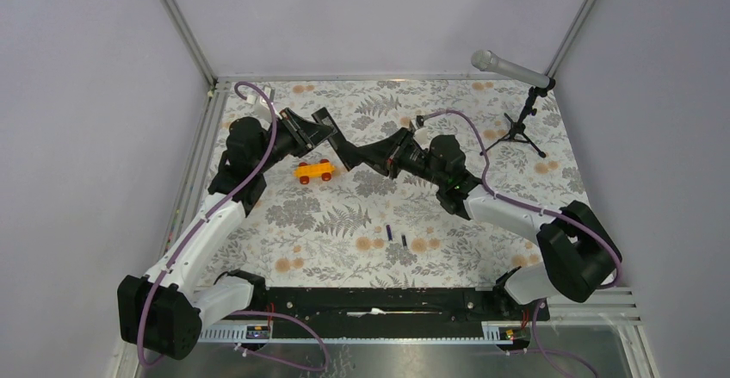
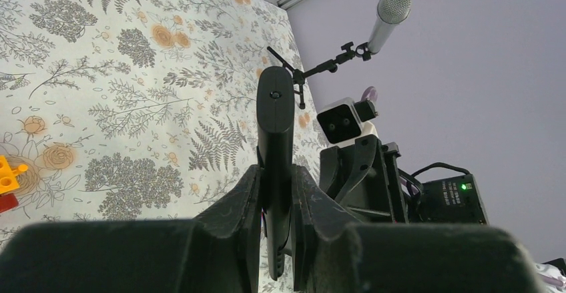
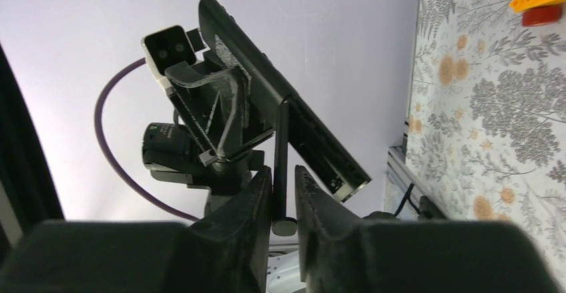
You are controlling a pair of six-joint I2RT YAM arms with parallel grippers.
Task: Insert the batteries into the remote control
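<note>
Remote control (image 2: pixel 275 129), clamped between left fingers (image 2: pixel 235 203)

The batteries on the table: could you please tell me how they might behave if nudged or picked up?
Both batteries, the purplish one and the darker one, lie on their sides as thin cylinders, so a sideways nudge would probably roll them. Being so small, they may slip from a pinch. They look rigid, unlikely to bend.

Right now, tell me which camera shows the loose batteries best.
Top external view: the purplish battery and the darker battery lie close together on the table, unobstructed. Neither wrist view shows them.
</note>
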